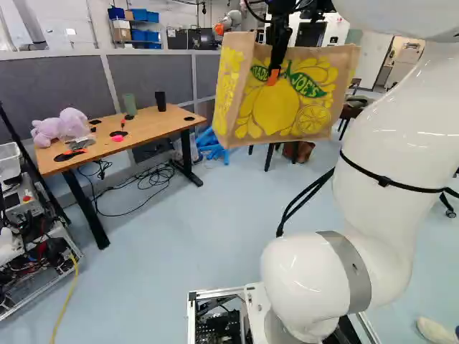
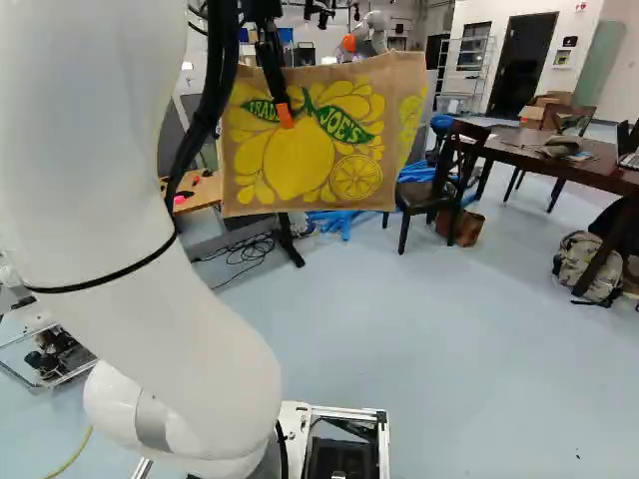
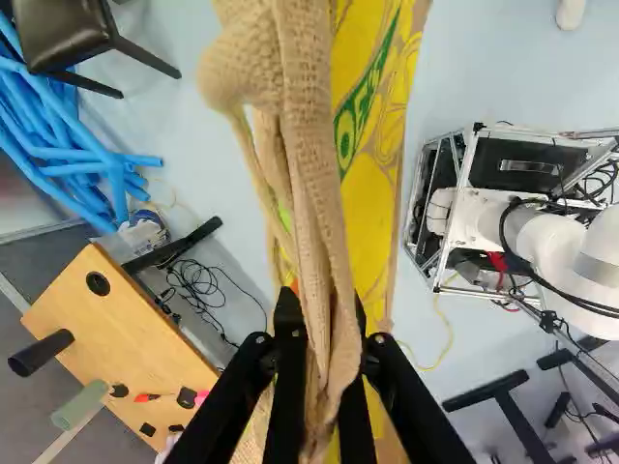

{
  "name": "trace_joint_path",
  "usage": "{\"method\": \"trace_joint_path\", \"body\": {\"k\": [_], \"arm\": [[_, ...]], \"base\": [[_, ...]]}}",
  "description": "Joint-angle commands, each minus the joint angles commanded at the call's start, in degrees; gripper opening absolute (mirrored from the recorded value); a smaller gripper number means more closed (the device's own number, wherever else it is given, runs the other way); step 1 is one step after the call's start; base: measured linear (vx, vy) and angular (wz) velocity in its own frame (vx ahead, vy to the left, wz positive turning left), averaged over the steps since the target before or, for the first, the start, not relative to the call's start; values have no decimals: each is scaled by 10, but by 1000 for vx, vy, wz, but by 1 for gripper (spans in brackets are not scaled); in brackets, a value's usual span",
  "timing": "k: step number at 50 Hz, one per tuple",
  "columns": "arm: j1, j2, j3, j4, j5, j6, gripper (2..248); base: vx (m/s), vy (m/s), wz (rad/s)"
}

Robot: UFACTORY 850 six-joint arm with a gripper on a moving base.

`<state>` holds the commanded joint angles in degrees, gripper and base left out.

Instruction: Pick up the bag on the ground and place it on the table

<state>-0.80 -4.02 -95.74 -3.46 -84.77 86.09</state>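
In the left base view my gripper hangs at the bag's top, one orange-tipped finger lying over its front. The tan burlap bag, printed with yellow lemons and green leaves, is up in the air, upright. In the wrist view the gripper is shut on bunched cloth of the bag, pinched between both fingers. The light wooden table stands left of the bag in the left base view; in the wrist view this table lies off to one side of the fingers.
A purple plush toy, black cup, green cup and small items stand on the wooden table. Blue tubes and cables lie on the floor. A black chair and a dark table stand further right. Another robot is behind.
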Motion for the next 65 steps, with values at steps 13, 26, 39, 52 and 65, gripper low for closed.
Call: {"method": "trace_joint_path", "body": {"k": [13, 26, 39, 52, 65], "arm": [[0, 0, 0, 0, 0, 0, 35], [0, 0, 0, 0, 0, 0, 35], [0, 0, 0, 0, 0, 0, 35], [0, 0, 0, 0, 0, 0, 35], [0, 0, 0, 0, 0, 0, 35]], "base": [[12, 0, -1], [110, 1, -12], [164, 1, -17], [168, 0, -17], [168, -2, -19]]}}
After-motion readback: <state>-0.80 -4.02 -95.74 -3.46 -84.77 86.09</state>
